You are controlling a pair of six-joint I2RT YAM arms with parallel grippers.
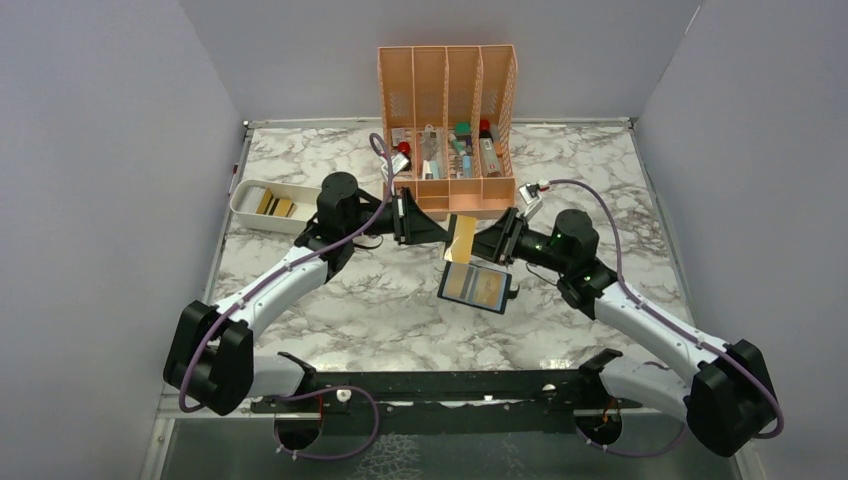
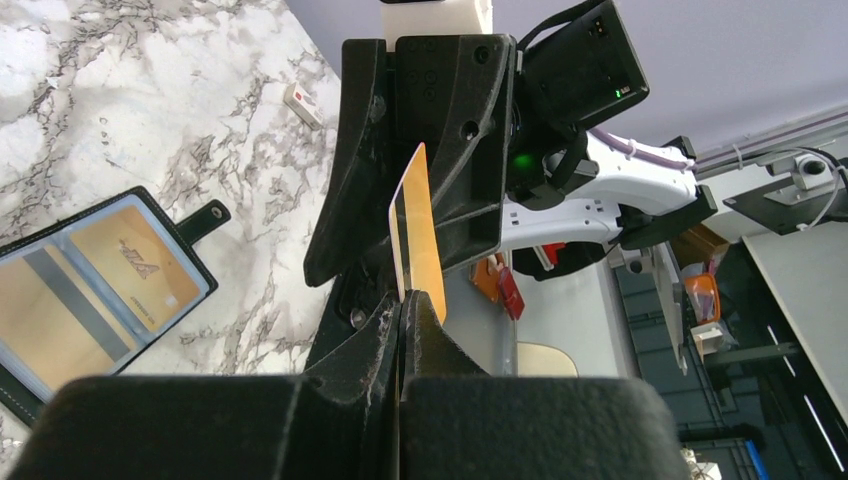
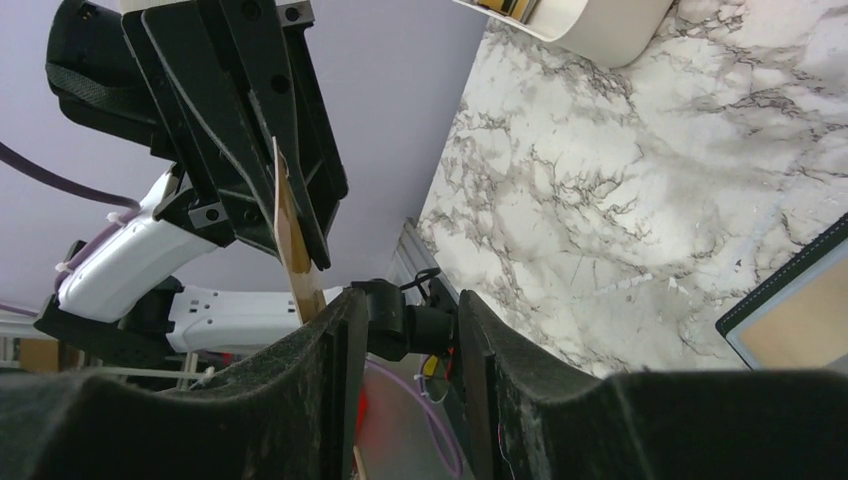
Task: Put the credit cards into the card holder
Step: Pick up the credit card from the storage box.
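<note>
Your left claw (image 2: 405,305) is clamped on a long side of one gold card (image 2: 415,230), holding it roughly flat in the air above the bench (image 1: 380,310). Facing it, the right claw (image 3: 408,300) has its jaws apart. In its wrist view the free side of the card runs down beside one finger, and you cannot tell whether it sits inside the gap or just outside it.

Treat the card as very light, thin and stiff, with a slick face — it will flex a little and spring back, and it can pivot or slide in a pinch that catches only a corner. Judging by the views, the best hold is across the flat faces near one short end, pads square to the card, leaving the other end free to lead into a pocket. A hard squeeze should not be needed; alignment matters more.

Just below and near the two claws, the card holder (image 1: 477,287) lies open and flat on the bench, cards showing behind its bluish pockets. It looks soft and light, so it may skid when the card pushes into a pocket.

Further left, more gold cards (image 1: 273,204) lie in the white tray (image 1: 245,200).
</note>
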